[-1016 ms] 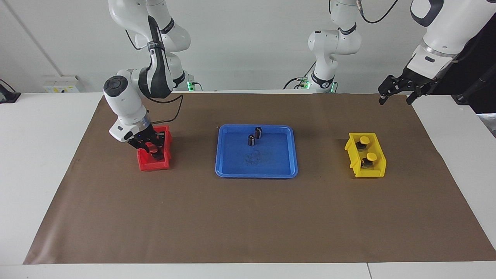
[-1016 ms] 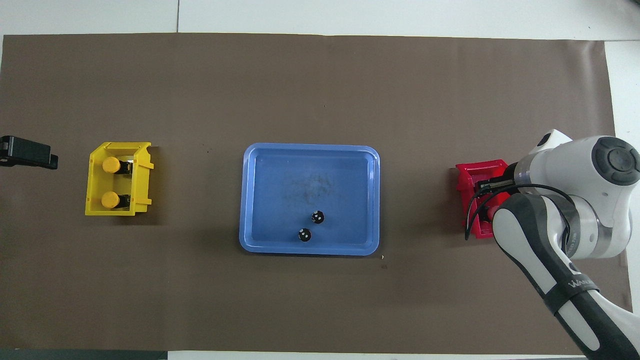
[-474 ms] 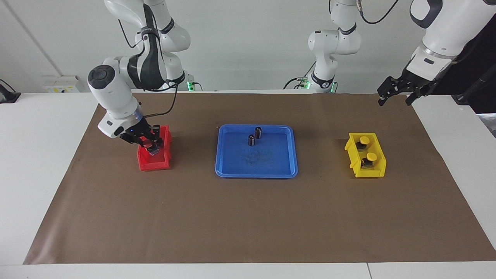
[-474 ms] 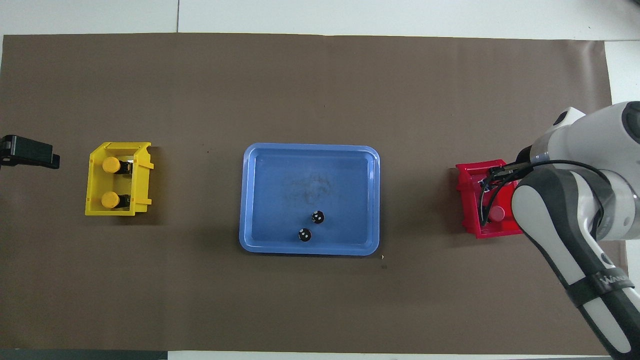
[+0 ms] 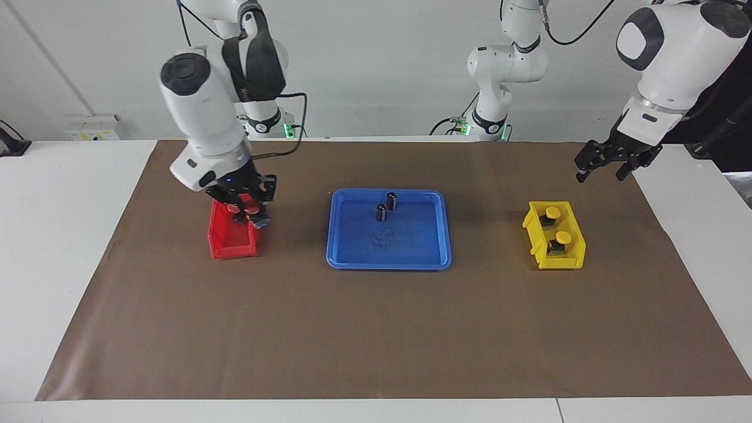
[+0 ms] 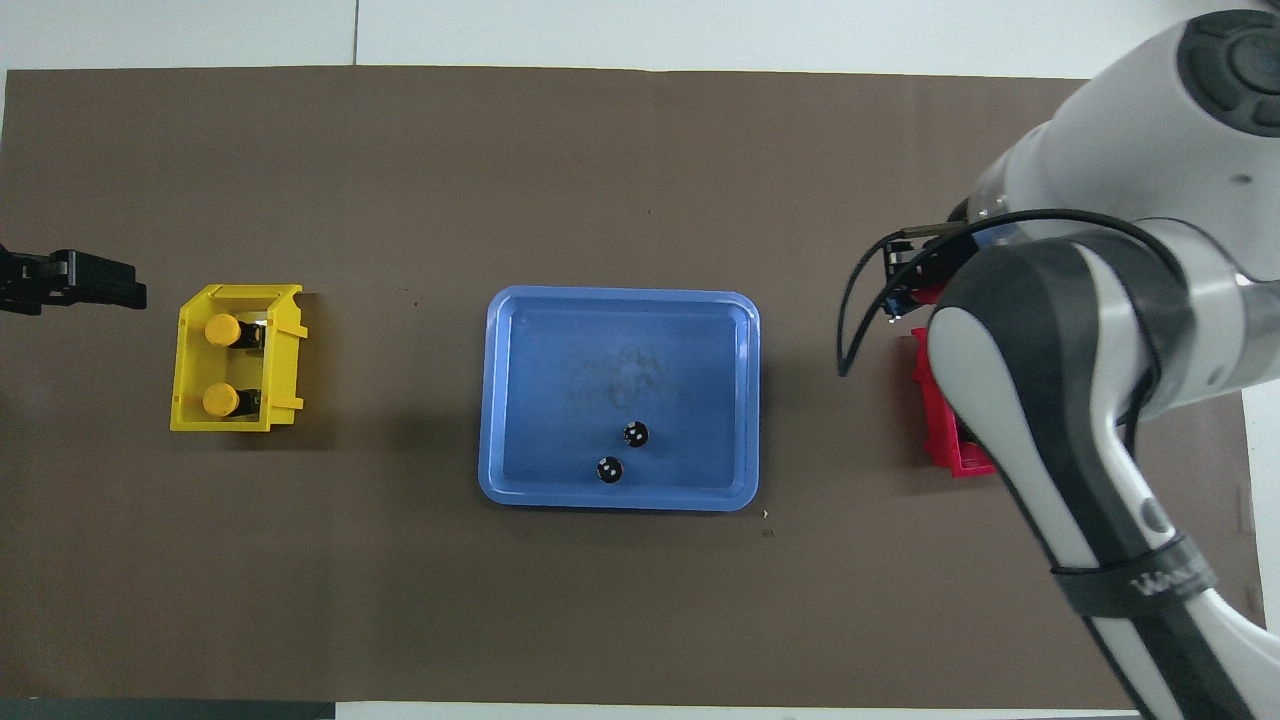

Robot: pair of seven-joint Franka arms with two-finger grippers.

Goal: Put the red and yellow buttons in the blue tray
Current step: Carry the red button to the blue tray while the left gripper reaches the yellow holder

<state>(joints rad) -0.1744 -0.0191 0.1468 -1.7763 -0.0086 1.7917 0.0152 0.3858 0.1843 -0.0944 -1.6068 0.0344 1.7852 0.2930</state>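
Observation:
My right gripper (image 5: 249, 212) is shut on a red button (image 5: 249, 206) and holds it up over the red bin (image 5: 230, 242), at the edge nearest the blue tray (image 5: 411, 249). In the overhead view the right gripper (image 6: 912, 292) is mostly hidden by its own arm. No other red button shows. Two yellow buttons (image 5: 552, 211) (image 5: 563, 237) sit in the yellow bin (image 5: 573, 258). My left gripper (image 5: 605, 164) is open and empty, up in the air over the mat beside the yellow bin. The blue tray (image 6: 620, 340) lies at mid-table.
Two dark capless cylinders (image 5: 392, 201) (image 5: 381, 212) stand in the tray near the rim closest to the robots. The red bin (image 6: 945, 450) is toward the right arm's end, the yellow bin (image 6: 190, 420) toward the left arm's end. A brown mat (image 5: 376, 329) covers the table.
My right gripper rose out of the red bin with the red button and shifted toward the blue tray. My left gripper came down a little toward the yellow bin.

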